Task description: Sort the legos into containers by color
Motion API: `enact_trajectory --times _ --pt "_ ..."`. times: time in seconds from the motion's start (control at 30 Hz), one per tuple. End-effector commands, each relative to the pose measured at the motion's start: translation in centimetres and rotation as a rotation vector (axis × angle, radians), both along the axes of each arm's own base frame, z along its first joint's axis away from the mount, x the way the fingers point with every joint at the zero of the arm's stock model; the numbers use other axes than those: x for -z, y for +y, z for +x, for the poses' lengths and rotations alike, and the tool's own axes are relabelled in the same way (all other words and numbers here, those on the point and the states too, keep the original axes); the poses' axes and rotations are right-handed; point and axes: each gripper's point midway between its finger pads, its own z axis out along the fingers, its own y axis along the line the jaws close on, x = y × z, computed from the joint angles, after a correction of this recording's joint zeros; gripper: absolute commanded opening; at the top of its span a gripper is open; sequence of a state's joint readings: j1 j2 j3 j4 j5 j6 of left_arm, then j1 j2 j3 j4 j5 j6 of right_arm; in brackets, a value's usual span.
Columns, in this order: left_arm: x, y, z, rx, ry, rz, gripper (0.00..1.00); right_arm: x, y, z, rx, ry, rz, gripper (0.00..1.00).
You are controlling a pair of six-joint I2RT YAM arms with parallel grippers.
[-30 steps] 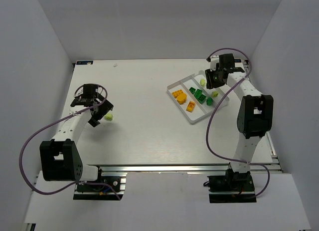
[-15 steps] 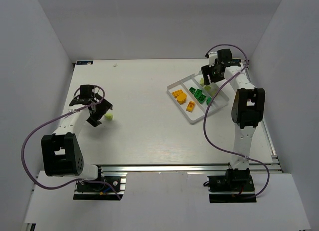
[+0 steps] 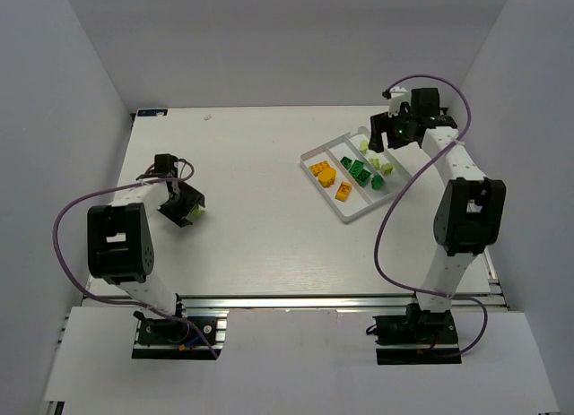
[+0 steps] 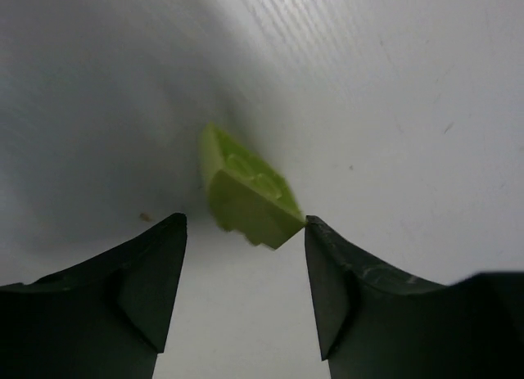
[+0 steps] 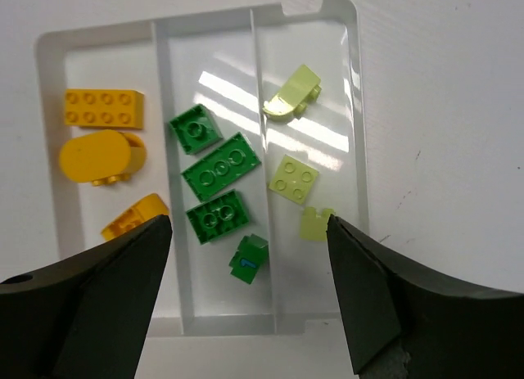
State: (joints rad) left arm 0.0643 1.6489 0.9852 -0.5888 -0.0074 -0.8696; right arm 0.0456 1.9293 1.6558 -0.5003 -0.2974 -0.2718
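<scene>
**Left gripper (image 4: 243, 260) open astride a yellow-green brick (image 4: 246, 195); slip risk at closing.**
The brick is seen on the table (image 4: 393, 92) between the fingertips, far out at the tips, one corner at or against the right-hand finger. Its long axis is skewed, pointing from far-left to near-right. If closed on as it lies, it is judged likely to be pinched by its corners and twisted out. The right gripper (image 5: 250, 232) is held open, empty, above the tray (image 5: 49, 84).

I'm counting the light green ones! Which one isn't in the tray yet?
The pale yellow-green plastic brick at the left gripper; the other three lie in the white tray.
</scene>
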Motion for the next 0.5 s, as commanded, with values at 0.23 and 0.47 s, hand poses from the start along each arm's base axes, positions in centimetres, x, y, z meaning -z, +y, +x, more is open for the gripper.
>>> enact_trajectory --times 0.23,0.47 --pt "-1.7 0.4 3.9 0.007 -0.085 0.005 0.23 -5.8 1.8 -3.1 -0.068 -0.162 0.12 0.82" --pt "-7.2 -4.0 6.4 0.239 -0.291 -0.115 0.03 -6.7 2.2 -4.7 -0.097 -0.185 0.145 0.82"
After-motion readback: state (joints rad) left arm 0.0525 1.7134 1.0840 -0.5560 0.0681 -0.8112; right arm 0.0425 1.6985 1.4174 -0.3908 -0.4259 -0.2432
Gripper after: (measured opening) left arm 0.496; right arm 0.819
